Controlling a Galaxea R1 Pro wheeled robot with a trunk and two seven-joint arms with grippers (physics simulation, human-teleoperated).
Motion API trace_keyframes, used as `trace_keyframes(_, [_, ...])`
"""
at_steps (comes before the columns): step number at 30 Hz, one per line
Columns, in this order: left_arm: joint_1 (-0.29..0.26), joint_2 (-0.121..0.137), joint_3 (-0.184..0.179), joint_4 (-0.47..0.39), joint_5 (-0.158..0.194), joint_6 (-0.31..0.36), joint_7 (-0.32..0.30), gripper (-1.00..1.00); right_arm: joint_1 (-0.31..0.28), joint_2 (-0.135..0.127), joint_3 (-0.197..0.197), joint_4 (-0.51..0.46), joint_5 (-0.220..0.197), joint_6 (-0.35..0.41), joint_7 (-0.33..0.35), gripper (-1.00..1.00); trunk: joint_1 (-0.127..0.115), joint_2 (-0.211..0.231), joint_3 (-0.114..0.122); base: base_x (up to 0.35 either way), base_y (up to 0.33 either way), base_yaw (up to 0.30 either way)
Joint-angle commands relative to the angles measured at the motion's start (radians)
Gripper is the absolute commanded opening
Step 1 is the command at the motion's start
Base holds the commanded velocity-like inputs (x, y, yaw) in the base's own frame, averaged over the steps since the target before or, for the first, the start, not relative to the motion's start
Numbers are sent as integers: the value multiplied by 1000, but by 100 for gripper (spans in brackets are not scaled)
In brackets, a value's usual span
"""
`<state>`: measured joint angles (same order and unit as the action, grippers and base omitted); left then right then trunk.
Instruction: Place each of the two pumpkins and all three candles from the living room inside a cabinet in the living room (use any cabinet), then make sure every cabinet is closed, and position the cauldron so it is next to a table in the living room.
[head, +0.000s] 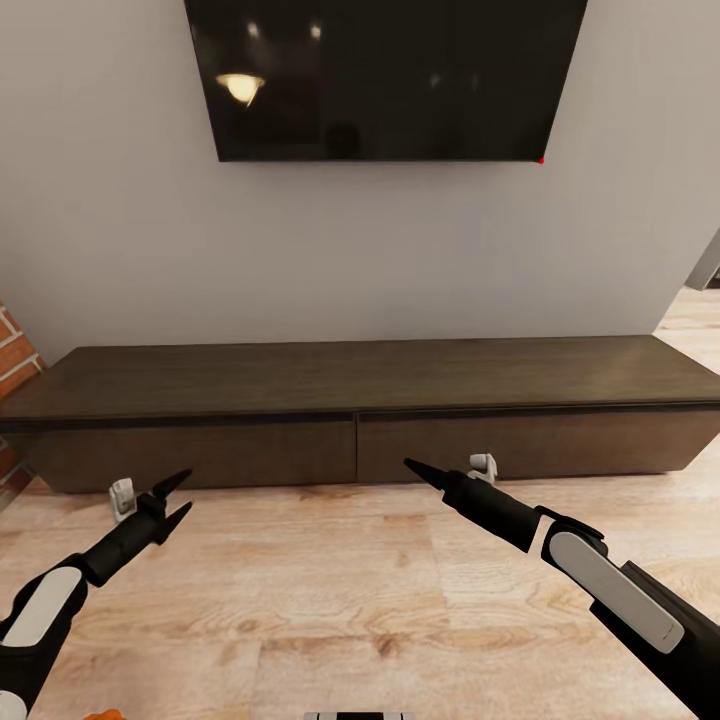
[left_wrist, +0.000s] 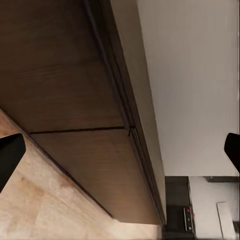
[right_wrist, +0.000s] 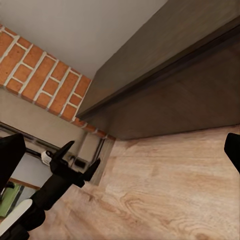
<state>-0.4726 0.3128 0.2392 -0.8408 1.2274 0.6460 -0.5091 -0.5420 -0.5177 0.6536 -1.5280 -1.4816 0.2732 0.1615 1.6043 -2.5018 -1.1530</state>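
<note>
From the head view, the cabinet runs long and low against the pale wall, under a dark television. Its two drawer fronts sit flush and shut, meeting at a seam near the middle, so nothing of their insides can be seen; the flat top is bare wood. The left gripper hangs over the wooden floor just before the left drawer front, its two fingers spread apart and holding nothing. The right gripper points at the right drawer front, close to the seam; its fingers appear as one dark point (whether they are together or parted cannot be told from here). A sliver of orange shows at the bottom edge, too little to name.

In the left wrist view, the cabinet shows its closed fronts and the seam between them, with the gripper's fingertips wide apart at the picture's edges.

In the right wrist view, the cabinet stands over the floor beside a brick wall, the left gripper is seen open, and this gripper's own fingertips sit far apart.
</note>
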Motion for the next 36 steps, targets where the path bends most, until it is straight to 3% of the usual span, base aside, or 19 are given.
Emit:
trace_keyframes(1, [-1, -3, 0, 0, 5, 7, -6, 100, -1, -1, 1, 0, -8, 1, 2, 100, 0, 0, -1, 0, 0, 0])
trace_keyframes(8, [-30, -20, 1, 5, 1, -5, 3, 100, -1, -1, 1, 0, -8, -1, 5, 100, 0, 0, -1, 0, 0, 0])
trace_keyframes(11, [-32, -50, 0, 21, -2, -10, 69, 100, -1, 0, 1, 0, -9, -5, 4, 100, 0, 0, -1, 0, 0, 0])
trace_keyframes(16, [-33, -66, 3, 26, 4, -30, 123, 100, -1, 1, 1, 0, -10, -8, -2, 100, 0, 0, -1, 0, 0, 0])
trace_keyframes(26, [-34, -91, 2, 27, 0, -71, 135, 100, -1, 1, 1, 0, -8, -8, 2, 100, 0, 0, -1, 58, -9, 0])
trace_keyframes(36, [-34, -95, 2, 28, -6, -107, 136, 100, -1, 1, 2, 0, -8, -8, 4, 100, 0, 0, -1, 147, -10, 0])
